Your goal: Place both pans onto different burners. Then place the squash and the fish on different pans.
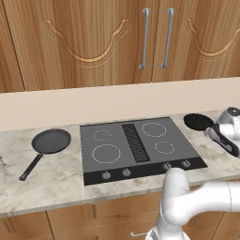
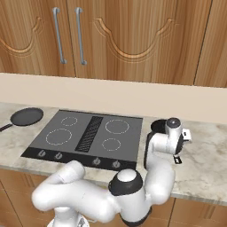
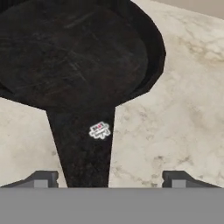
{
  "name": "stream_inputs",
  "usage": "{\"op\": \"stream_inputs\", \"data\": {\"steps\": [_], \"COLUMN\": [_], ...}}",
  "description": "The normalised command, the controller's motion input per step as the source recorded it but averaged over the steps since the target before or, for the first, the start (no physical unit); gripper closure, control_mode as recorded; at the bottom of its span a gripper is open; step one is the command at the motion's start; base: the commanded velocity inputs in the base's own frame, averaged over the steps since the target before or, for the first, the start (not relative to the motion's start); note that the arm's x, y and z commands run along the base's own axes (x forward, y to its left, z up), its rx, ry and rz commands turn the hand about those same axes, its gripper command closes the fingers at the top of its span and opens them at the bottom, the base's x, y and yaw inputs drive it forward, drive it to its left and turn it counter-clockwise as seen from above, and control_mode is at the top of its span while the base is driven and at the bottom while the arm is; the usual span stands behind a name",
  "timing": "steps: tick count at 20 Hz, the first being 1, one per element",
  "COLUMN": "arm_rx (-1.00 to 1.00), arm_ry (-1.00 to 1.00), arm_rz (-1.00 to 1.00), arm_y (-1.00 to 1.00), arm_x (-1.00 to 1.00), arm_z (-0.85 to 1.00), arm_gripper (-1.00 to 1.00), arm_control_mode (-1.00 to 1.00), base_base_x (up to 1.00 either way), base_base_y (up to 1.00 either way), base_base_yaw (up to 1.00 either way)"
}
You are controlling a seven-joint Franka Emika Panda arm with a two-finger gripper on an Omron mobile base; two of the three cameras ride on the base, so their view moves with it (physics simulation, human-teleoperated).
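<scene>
The smaller black pan point(image 3: 74, 52) lies on the marble counter right of the cooktop point(image 1: 140, 157); it also shows as the small pan point(image 1: 198, 122) in the left base view. Its short handle point(image 3: 83, 148) runs between my fingertips. My gripper point(image 3: 109, 180) is open and straddles that handle, with a gap on each side. The wider pan point(image 1: 51, 140) with its long straight handle rests on the counter left of the cooktop. All the burners point(image 1: 106, 153) are bare. The squash and the fish are out of view.
A black ribbed vent strip point(image 1: 136, 143) divides the cooktop, and knobs point(image 1: 126, 172) line its front edge. Wooden wall cabinets point(image 1: 93, 37) hang above a beige backsplash. My white arm point(image 2: 133, 186) bends low in front of the counter's right end.
</scene>
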Motion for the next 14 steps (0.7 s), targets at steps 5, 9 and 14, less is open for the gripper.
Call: {"op": "stream_inputs", "data": {"steps": [5, 9, 14], "arm_rx": [0.11, 0.03, -0.01], "arm_ry": [0.01, 0.02, -0.03], "arm_rz": [0.0, 0.0, 0.02], "arm_y": [-0.13, -0.02, 0.1], "arm_x": [0.2, 0.14, -0.15], "arm_z": [-0.44, -0.52, -0.2], "arm_gripper": [1.0, 1.0, 1.0], "arm_control_mode": [-1.0, -1.0, -1.0], "base_base_x": [0.0, 0.0, 0.0], "base_base_y": [0.0, 0.0, 0.0], "base_base_yaw": [0.0, 0.0, 0.0]}}
